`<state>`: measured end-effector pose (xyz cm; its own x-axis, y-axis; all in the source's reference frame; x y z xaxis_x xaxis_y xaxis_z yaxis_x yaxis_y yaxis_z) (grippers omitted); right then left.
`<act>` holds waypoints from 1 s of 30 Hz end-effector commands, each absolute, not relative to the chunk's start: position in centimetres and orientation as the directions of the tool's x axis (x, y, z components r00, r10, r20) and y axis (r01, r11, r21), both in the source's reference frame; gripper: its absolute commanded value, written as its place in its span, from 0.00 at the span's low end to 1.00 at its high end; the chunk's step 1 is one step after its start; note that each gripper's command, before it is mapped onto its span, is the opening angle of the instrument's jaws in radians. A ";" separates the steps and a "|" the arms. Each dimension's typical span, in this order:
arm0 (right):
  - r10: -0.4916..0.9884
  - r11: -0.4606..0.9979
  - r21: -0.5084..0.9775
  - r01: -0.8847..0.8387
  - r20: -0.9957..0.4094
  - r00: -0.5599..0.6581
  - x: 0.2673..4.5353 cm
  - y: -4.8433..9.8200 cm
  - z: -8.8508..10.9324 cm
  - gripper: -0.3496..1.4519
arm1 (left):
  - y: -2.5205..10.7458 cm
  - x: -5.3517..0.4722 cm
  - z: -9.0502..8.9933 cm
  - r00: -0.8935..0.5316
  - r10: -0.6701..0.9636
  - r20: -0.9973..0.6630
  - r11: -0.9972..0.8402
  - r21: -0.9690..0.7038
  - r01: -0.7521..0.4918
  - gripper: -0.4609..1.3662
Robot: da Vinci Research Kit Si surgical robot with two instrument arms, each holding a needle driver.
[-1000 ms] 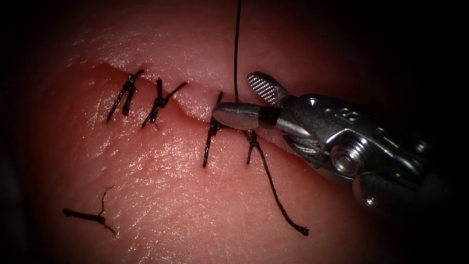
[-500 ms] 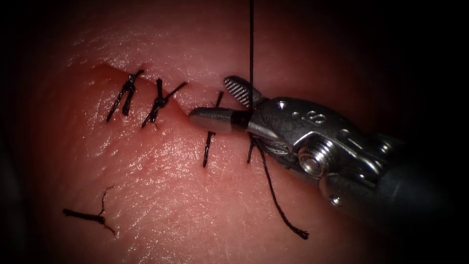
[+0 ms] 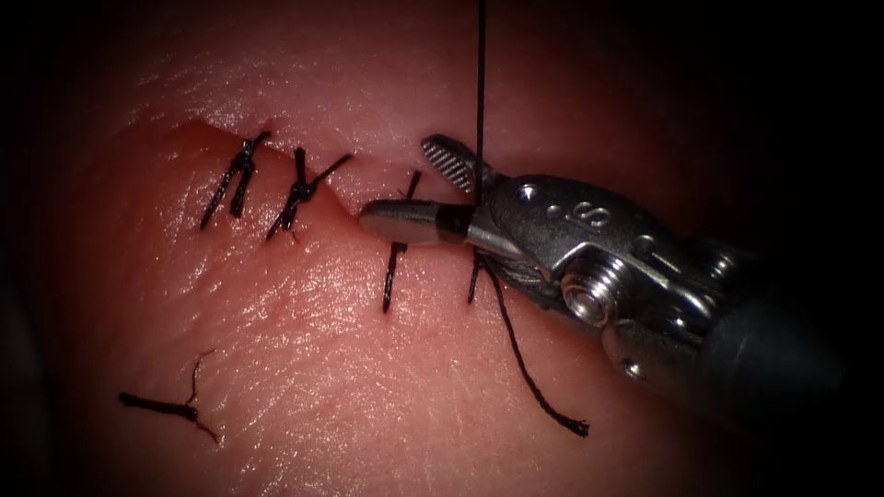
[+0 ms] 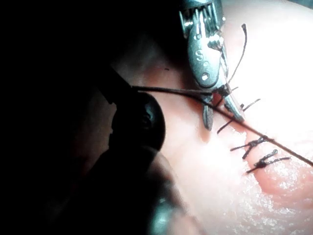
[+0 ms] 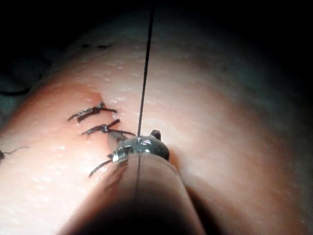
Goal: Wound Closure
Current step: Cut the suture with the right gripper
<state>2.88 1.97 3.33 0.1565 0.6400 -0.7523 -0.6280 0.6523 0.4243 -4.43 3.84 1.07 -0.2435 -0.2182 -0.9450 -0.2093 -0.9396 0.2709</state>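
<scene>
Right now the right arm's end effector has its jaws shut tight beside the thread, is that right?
Not quite. The right arm's end effector has its jaws open, with the thread running down between them, above the tissue. The endoscope view shows it.

Black thread, pink glossy tissue, silver gripper with ridged inner face

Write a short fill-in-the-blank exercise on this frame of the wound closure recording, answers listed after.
1. The right tool has its jaws ____ around the taut thread.
2. The number of stitches across the cut to the left of the tool's tips is ____.
3. A loose cut end of thread lies on the ____.

Missing words: open; two; tissue
</scene>
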 end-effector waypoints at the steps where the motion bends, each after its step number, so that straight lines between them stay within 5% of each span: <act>1: 0.639 0.654 0.425 -0.626 -0.753 0.157 2.88 2.0 3.3 0.84 | 3.8 -4.43 1.1 -0.244 -0.217 -0.945 -0.941 0.269 -0.205 0.06; 22: 0.633 0.656 0.414 -0.631 -0.757 0.162 2.96 1.9 3.4 0.79 | 3.9 -4.48 1.0 -0.240 -0.219 -0.946 -0.942 0.270 -0.201 0.06; 25: 0.633 0.656 0.414 -0.631 -0.757 0.162 2.96 1.9 3.4 0.70 | 3.9 -4.49 1.0 -0.241 -0.219 -0.946 -0.942 0.270 -0.202 0.06; 27: 0.634 0.656 0.414 -0.631 -0.755 0.165 2.96 1.9 3.4 0.42 | 3.9 -4.49 1.0 -0.239 -0.220 -0.946 -0.942 0.269 -0.201 0.06; 28: 0.634 0.656 0.414 -0.631 -0.755 0.165 2.96 1.9 3.4 0.16 | 3.9 -4.50 1.0 -0.239 -0.220 -0.946 -0.942 0.269 -0.201 0.06; 29: 0.635 0.657 0.414 -0.631 -0.754 0.167 2.96 1.9 3.4 0.02 | 3.9 -4.50 1.0 -0.239 -0.220 -0.946 -0.942 0.269 -0.201 0.06; 30: 0.635 0.658 0.415 -0.629 -0.754 0.166 2.96 1.9 3.4 0.00 | 3.9 -4.50 1.0 -0.239 -0.220 -0.946 -0.942 0.269 -0.201 0.06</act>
<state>2.96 1.92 3.45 0.1686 0.6353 -0.7536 -0.6259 0.6597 0.4161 -4.50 3.86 0.97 -0.2394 -0.2199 -0.9457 -0.2070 -0.9401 0.2710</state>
